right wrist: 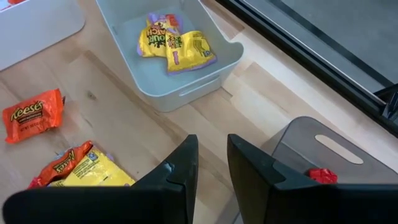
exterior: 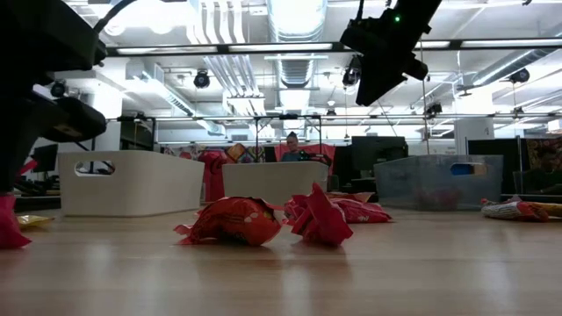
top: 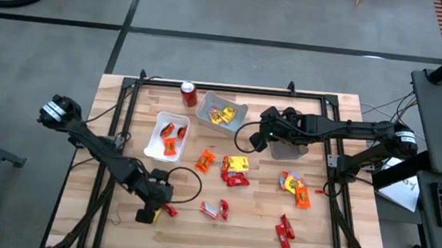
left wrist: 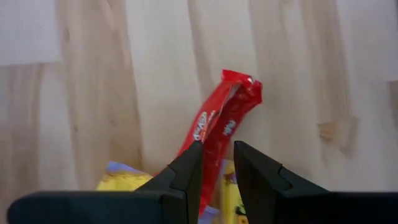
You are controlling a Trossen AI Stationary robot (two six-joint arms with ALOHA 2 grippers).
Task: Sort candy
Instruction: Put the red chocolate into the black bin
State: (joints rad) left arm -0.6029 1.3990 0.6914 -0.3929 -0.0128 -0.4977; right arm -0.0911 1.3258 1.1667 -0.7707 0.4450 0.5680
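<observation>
My left gripper (top: 159,208) is near the table's front left, part open above a long red candy (left wrist: 224,118). A yellow candy (left wrist: 121,180) lies under it. My right gripper (top: 253,140) hangs above the table between the pale bin (right wrist: 186,81), which holds yellow candy (right wrist: 177,46), and the grey see-through bin (right wrist: 323,149), which holds a red candy (right wrist: 321,176). It is open and empty (right wrist: 212,152). A white bin (top: 168,135) holds orange candy. Loose candy lies on the table, such as an orange one (top: 204,160) and a red one (top: 284,230). My left gripper has not yet closed on the red candy with its two fingers. The wrapper reaches out past the fingertips. The fingers point steeply down. In the low view the wrapper (exterior: 9,224) shows below the gripper; whether its lower end touches the table I cannot tell.
A red soda can (top: 189,95) stands at the far edge beside the pale bin. A black frame (top: 232,89) runs along the table's far and side edges. More candy lies mid-table (top: 235,167) and to the right (top: 294,183). A person (exterior: 291,145) sits in the room behind.
</observation>
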